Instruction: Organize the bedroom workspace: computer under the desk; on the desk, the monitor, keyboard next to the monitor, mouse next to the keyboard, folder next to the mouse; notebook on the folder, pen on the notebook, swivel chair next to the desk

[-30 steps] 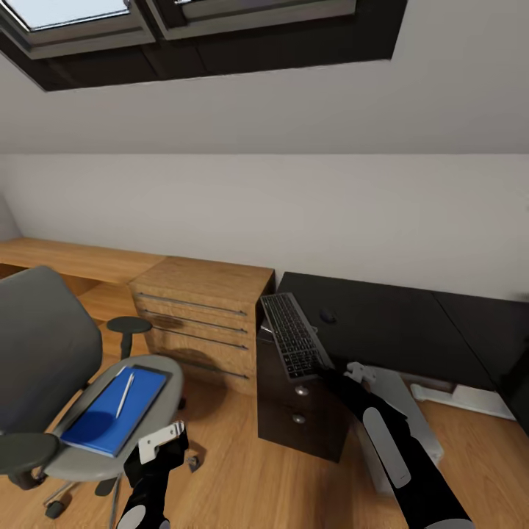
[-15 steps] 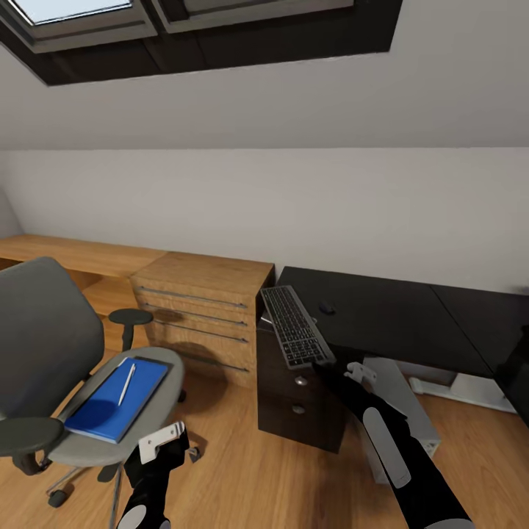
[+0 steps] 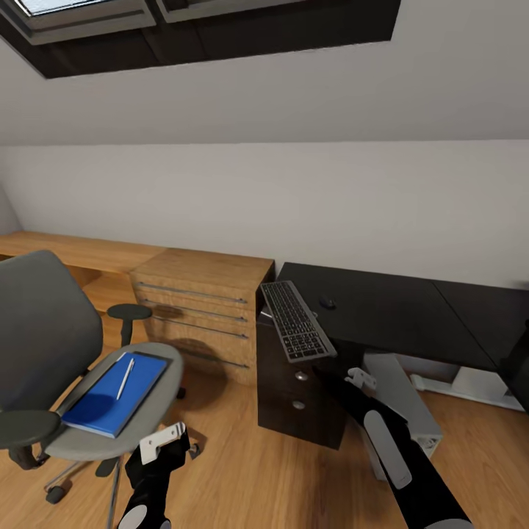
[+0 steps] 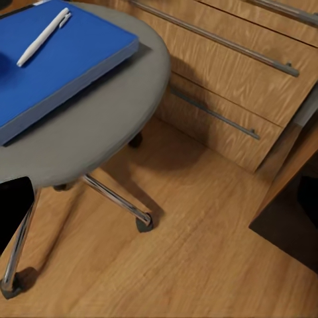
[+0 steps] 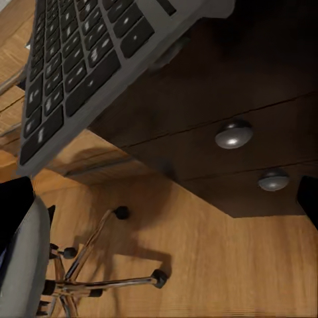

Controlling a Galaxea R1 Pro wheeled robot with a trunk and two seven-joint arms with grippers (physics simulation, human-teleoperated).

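The keyboard (image 3: pixel 295 322) (image 5: pixel 79 59) lies tilted over the black desk's (image 3: pixel 397 316) left front corner and overhangs the drawer pedestal (image 5: pixel 218 99). My right gripper (image 3: pixel 330 372) is just below its near end, fingers wide apart and open. I cannot tell if it touches the keyboard. The mouse (image 3: pixel 328 302) sits on the desk beside the keyboard. The blue folder (image 3: pixel 114 393) (image 4: pixel 59 66) lies on the swivel chair (image 3: pixel 44 338), with the white pen (image 3: pixel 126 378) (image 4: pixel 43 36) on top. My left gripper (image 3: pixel 163 444) hangs open beside the seat. The grey computer (image 3: pixel 400 400) leans under the desk.
A light-wood drawer chest (image 3: pixel 198 316) (image 4: pixel 252 73) stands between chair and desk, with a low wooden shelf (image 3: pixel 66 253) running left. A white object (image 3: pixel 470 386) lies on the floor under the desk. The chair's chrome base (image 5: pixel 99 278) spreads over the wood floor.
The whole view has shifted, so desk, chest and chair sit higher in the picture. My right gripper now sits a little lower against the keyboard's near end. The left arm has not moved.
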